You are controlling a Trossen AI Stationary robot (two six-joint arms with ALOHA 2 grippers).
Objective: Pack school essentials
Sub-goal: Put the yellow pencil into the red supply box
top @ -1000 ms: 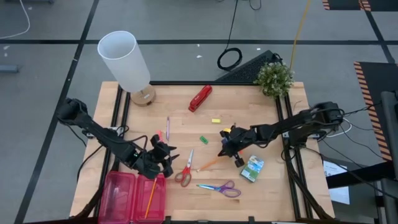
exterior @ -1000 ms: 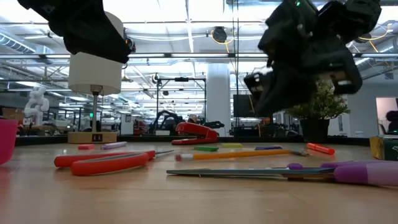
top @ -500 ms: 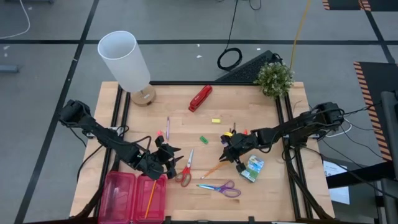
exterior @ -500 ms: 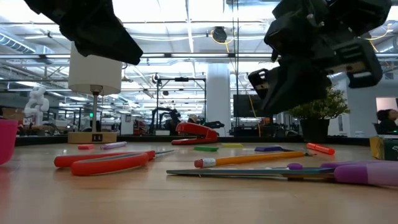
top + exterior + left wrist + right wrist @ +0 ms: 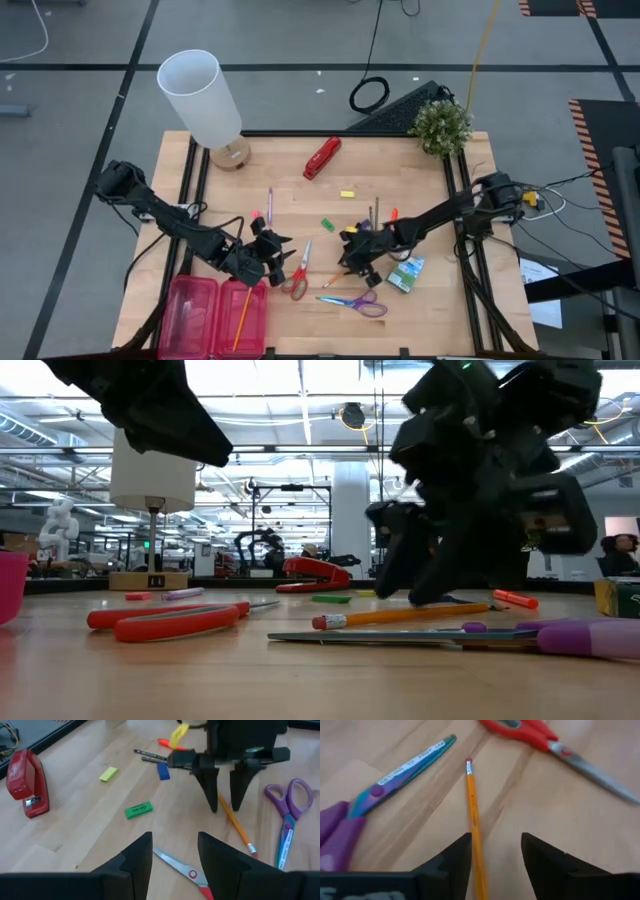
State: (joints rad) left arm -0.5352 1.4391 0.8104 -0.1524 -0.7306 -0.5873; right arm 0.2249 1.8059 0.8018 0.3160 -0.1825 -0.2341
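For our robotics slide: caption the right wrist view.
Right gripper open astride the orange pencil, between purple-handled scissors and red-handled scissors.

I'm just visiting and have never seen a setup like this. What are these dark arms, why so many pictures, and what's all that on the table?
They are two robot arms at a wooden table, each ending in a two-finger pincer. One camera looks straight down, one sits at table height, and one rides on each wrist. The right pincer is open, its fingers either side of an orange pencil. The left pincer, open and empty, waits near the red scissors. Also there: purple scissors, small erasers, a crayon box, a red stapler, and a pink case holding another pencil.
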